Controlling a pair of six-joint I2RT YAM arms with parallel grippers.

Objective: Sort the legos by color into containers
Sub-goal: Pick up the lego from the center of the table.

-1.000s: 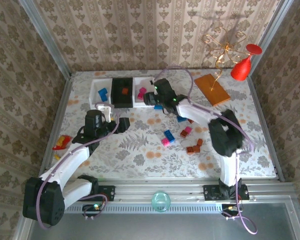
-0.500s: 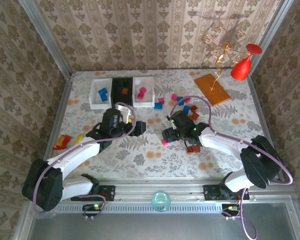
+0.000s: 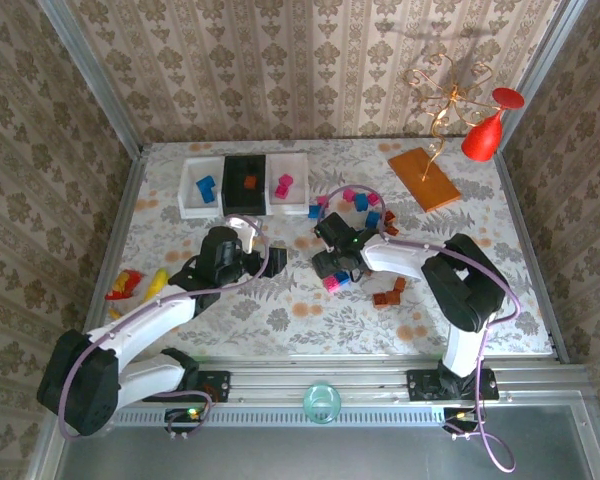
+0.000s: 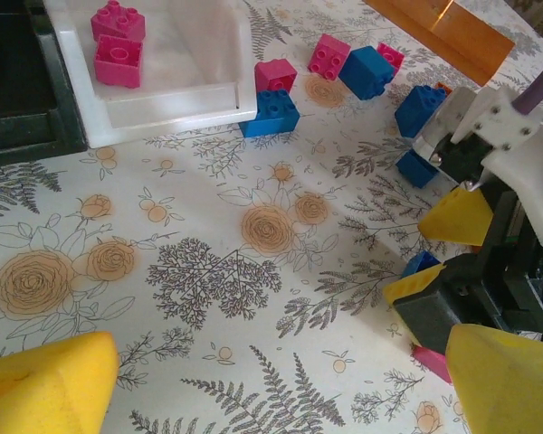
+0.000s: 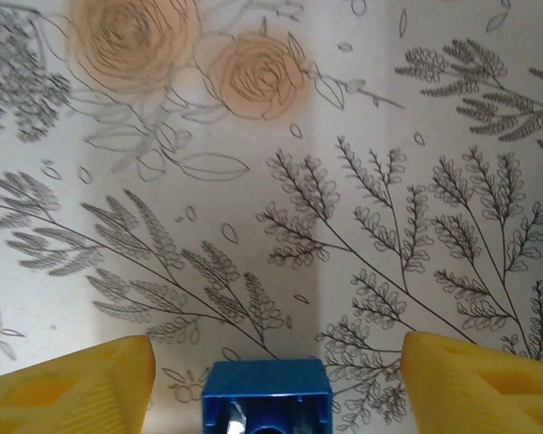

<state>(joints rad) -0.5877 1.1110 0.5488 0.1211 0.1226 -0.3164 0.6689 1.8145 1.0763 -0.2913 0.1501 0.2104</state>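
The containers stand in a row at the back: a white tray (image 3: 187, 187) with two blue legos, a black tray (image 3: 245, 198) with an orange-brown one, and a white tray (image 3: 298, 185) with pink ones (image 4: 118, 41). My right gripper (image 3: 332, 270) is open low over the table, straddling a blue lego (image 5: 267, 395) with a gap on each side of its fingers (image 5: 72, 380). A pink lego (image 4: 432, 360) lies beside it. My left gripper (image 4: 281, 357) is open and empty just left of it, over bare cloth. Other blue and pink legos (image 3: 358, 200) lie scattered behind.
Orange-brown legos (image 3: 388, 295) lie right of the right gripper. A flat orange board (image 3: 425, 180) and a red goblet (image 3: 485, 135) are at the back right. Red and yellow pieces (image 3: 130, 285) sit at the table's left edge. A blue and pink pair (image 4: 276, 95) rests against the right white tray.
The right arm has swung from the right white tray down to the loose legos mid-table and now straddles a blue one. The left gripper has moved right toward it.
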